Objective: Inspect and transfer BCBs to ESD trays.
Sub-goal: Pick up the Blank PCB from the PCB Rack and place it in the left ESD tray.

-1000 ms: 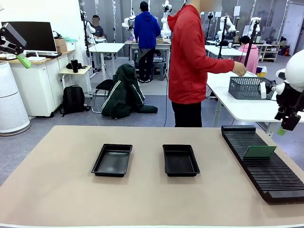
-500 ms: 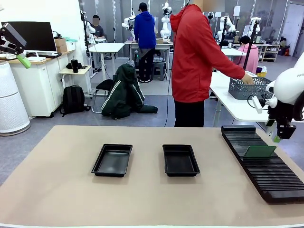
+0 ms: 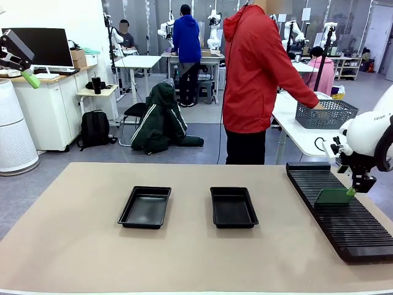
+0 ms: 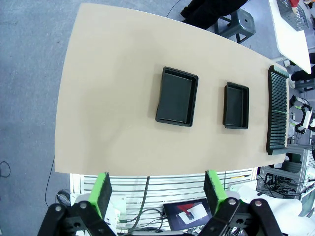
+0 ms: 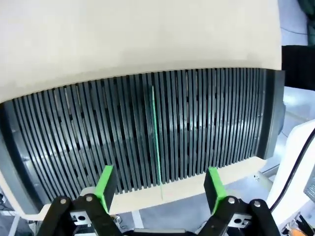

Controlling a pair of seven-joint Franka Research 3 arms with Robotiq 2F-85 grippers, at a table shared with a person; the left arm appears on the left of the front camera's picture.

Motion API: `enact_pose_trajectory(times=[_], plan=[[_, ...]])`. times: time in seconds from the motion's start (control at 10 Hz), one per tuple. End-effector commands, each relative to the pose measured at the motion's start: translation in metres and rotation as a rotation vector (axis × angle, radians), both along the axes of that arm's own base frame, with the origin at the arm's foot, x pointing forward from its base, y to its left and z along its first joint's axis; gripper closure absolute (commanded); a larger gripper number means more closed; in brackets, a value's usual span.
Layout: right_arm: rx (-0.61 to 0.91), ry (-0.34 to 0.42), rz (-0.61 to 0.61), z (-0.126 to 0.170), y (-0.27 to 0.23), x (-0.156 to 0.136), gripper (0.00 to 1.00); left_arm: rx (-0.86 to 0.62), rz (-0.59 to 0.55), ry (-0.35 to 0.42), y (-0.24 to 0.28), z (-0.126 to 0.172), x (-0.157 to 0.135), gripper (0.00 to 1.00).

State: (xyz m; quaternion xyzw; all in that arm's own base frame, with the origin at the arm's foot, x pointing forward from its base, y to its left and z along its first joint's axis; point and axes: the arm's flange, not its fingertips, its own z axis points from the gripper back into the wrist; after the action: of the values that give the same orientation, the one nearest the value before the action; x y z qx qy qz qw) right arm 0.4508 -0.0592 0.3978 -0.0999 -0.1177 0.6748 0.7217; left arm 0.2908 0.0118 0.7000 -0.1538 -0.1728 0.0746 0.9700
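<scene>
Two empty black ESD trays lie mid-table, one on the left [image 3: 145,207] [image 4: 177,97] and one on the right [image 3: 233,207] [image 4: 236,105]. One green BCB [image 3: 334,196] stands upright in a slot of the long black ribbed rack [image 3: 341,212]. In the right wrist view the BCB [image 5: 155,132] is a thin green line seen edge-on. My right gripper [image 3: 352,189] [image 5: 160,184] hangs open just over the board's right end, a finger on each side of its line. High above the table's near-left side, my left gripper [image 4: 159,191] is open and holds nothing.
A person in a red jacket [image 3: 255,74] stands at the far edge with a hand in a grey mesh basket [image 3: 324,114] on a white side table. The rack [image 4: 277,113] runs along the table's right side.
My right arm has come down and a little to the left, to the standing board. The person's hand has gone down into the basket.
</scene>
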Motion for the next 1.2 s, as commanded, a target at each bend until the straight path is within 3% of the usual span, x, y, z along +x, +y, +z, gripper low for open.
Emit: enact_pose_trajectory(times=[0.0, 0.6, 1.1], plan=[[0.066, -0.033, 0.045, -0.02, -0.01, 0.002, 0.06, -0.005, 0.001, 0.002, 0.0, -0.002, 0.0, 0.0], [0.082, -0.006, 0.047, -0.031, -0.01, 0.007, 0.06, -0.005, 0.001, 0.002, 0.0, -0.002, 0.0, 0.0], [0.073, 0.018, 0.032, -0.032, -0.012, 0.009, 0.18, -0.005, 0.001, 0.002, 0.0, -0.002, 0.0, 0.0]])
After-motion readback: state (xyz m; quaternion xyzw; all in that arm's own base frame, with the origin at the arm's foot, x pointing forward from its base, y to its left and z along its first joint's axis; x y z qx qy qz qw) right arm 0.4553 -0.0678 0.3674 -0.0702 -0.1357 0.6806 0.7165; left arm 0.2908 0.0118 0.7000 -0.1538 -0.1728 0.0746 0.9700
